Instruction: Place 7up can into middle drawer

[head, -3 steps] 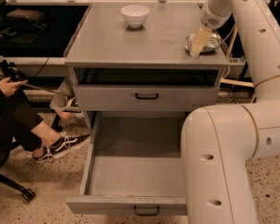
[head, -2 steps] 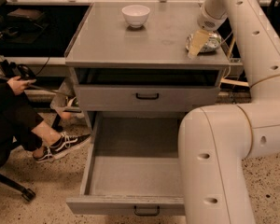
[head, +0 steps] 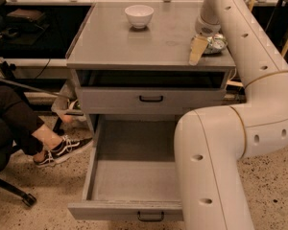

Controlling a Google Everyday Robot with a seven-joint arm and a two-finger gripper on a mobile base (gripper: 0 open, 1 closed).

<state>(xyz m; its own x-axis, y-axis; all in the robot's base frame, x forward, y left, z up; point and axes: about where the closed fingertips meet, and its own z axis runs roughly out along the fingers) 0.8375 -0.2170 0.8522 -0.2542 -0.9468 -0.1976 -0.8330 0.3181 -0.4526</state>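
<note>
On the speckled floor [head: 33,210] nearest us, the middle drawer [head: 115,211] stands pulled out of the grey cabinet [head: 81,104], we judge so the can may drop straight in. The arm [head: 216,147] rises at near right, then bends down over the cabinet top [head: 129,44]. There the gripper [head: 201,51] points downward, touching or just beside the 7up can [head: 215,43] near the top's right edge; whether it grips we cannot tell. Farther left sits the white bowl [head: 139,16].
</note>
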